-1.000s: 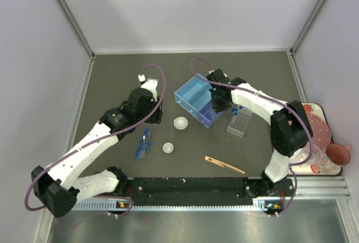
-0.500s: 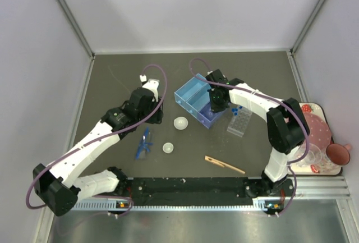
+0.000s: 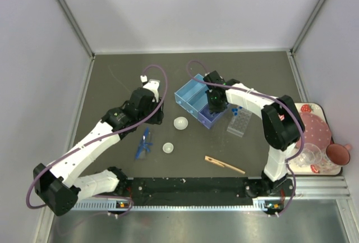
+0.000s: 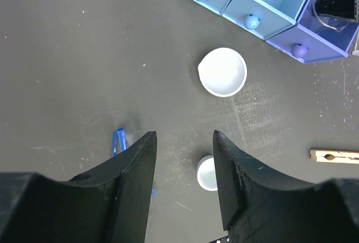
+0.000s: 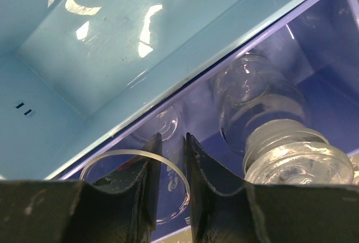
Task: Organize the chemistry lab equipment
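My right gripper (image 3: 215,108) (image 5: 171,137) reaches into the purple drawer (image 5: 331,41) and is partly open around the wall of a tiny glass beaker (image 5: 101,161). A glass flask (image 5: 263,102) lies in the same drawer beside it. My left gripper (image 3: 153,119) (image 4: 184,136) is open and empty above the table. Below it are a small clear dish (image 4: 206,173) (image 3: 168,147), a larger dish (image 4: 222,72) (image 3: 180,123) and blue tweezers (image 4: 117,141) (image 3: 144,143). The clear tube rack (image 3: 239,123), blue-capped tubes (image 3: 236,109) and wooden clip (image 3: 224,165) (image 4: 334,155) lie on the table.
The blue drawer box (image 3: 193,96) (image 4: 263,7) stands mid-table with its drawers open. A strawberry-print tray (image 3: 314,167) with a pink plate and a pink cup (image 3: 338,153) sits at the right edge. Walls enclose the table on three sides.
My right gripper has shifted slightly left and deeper over the purple drawer with the beaker. The left arm has barely moved.
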### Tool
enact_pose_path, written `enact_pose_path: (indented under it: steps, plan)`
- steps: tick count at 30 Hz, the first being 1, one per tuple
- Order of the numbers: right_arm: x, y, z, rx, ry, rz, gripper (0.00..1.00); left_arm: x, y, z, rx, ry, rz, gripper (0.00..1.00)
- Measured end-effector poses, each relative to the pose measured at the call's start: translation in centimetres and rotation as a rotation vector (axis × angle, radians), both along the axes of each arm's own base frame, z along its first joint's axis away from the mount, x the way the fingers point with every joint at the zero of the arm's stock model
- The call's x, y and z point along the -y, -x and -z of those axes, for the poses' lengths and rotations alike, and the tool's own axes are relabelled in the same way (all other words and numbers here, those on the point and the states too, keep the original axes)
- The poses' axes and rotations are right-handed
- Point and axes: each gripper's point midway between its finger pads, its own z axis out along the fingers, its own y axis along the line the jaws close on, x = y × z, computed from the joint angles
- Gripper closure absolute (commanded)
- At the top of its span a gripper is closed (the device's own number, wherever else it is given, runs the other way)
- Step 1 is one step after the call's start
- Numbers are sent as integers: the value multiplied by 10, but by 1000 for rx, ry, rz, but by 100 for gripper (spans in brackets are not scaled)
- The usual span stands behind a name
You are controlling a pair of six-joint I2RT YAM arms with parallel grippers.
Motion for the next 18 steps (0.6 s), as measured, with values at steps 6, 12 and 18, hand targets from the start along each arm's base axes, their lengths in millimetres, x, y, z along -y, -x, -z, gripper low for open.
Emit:
enact_pose_path:
  steps: [6,12,18]
  plan:
    - [0,0,-5,10,26,-8,76,0,0,0,-1,1,2,50]
    - [-3,0,-19,33,61,-27,76,0,0,0,-2,1,1,50]
    - [-2,2,-57,102,70,-36,74,0,0,1,-3,1,1,50]
